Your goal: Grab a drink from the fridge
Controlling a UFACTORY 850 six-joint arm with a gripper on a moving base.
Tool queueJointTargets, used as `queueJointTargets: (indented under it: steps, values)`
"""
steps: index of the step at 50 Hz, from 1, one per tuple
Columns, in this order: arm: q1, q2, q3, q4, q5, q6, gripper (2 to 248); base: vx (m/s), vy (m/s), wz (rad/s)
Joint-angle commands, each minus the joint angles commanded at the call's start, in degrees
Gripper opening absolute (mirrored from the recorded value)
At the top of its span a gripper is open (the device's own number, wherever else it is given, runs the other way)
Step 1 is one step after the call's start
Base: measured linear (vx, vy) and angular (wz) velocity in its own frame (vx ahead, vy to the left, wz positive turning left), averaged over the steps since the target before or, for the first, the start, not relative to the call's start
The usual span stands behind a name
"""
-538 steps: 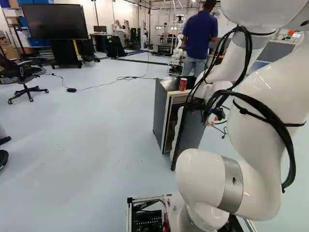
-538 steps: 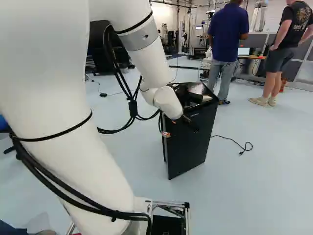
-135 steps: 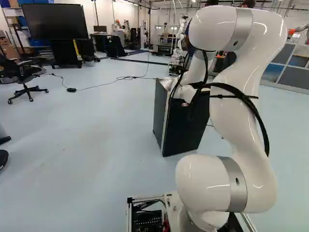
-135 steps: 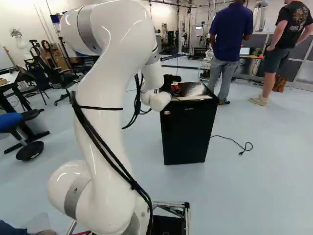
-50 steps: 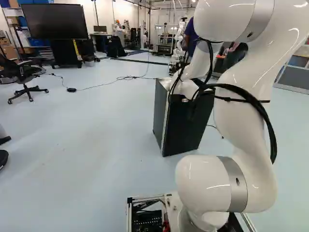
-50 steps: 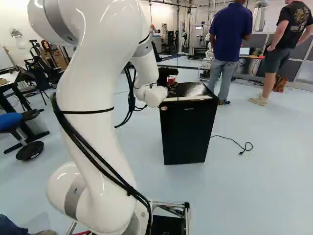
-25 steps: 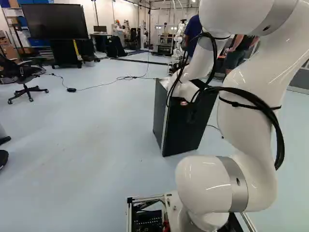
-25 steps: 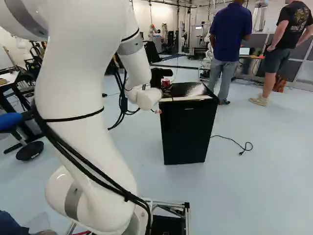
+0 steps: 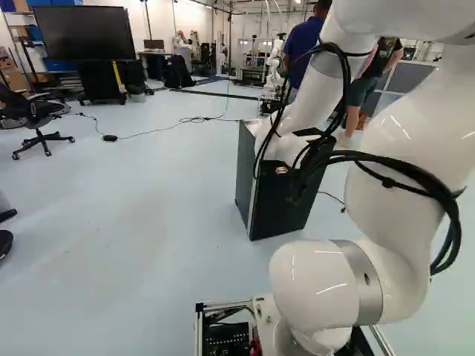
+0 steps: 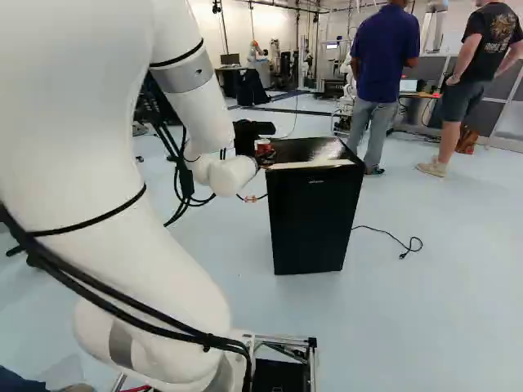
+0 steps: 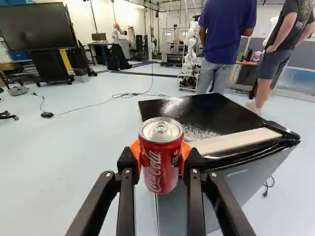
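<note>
The fingers (image 11: pixel 135 153) pinch the red soda can (image 11: pixel 161 164) from both sides, upright beside a top corner of the black mini-fridge (image 10: pixel 315 216). Swinging low across that corner could knock it loose, and the looping cables (image 9: pixel 346 78) might snag; a power cord (image 10: pixel 403 256) also trails over the floor nearby.

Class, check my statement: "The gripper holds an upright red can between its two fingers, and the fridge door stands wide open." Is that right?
Not quite: the door is wrong. The right base view shows the door of the fridge shut. The gripper does hold an upright red can between its two fingers.
</note>
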Motion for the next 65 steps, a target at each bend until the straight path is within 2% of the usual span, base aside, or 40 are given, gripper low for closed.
queueJointTargets:
  steps: [32,65]
  values:
    - [3.51,11.58,13.11,-0.29,-2.27,0.00,97,0.000,0.000,0.000]
    - [5.27,17.39,19.70,-0.44,-3.41,0.00,97,0.000,0.000,0.000]
